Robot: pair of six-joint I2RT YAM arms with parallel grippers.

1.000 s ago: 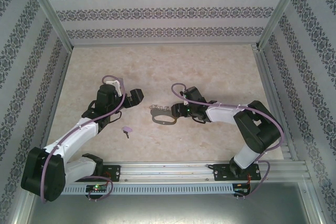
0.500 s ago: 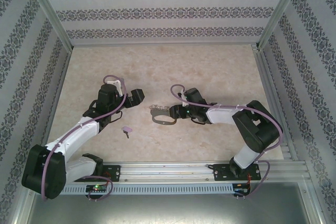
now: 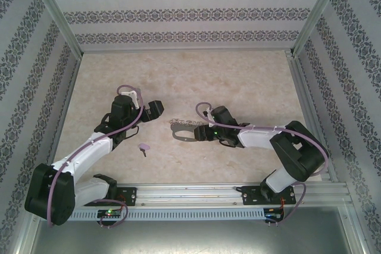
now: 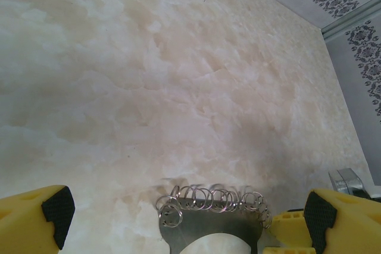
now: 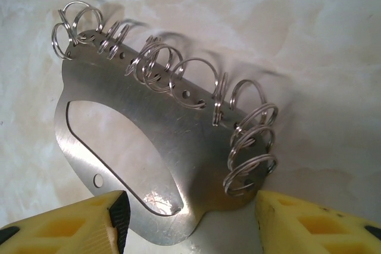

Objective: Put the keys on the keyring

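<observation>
On the table (image 3: 238,75), keyring (image 3: 186,130) partly covered

Overhead, the right gripper (image 3: 200,129) hides one end; its wrist view shows jaws astride that end, grip impossible to tell. The wire rings (image 5: 178,75) blur from above. The left gripper (image 3: 156,110) gapes wide, empty. The key (image 3: 143,147) lies apart.
</observation>
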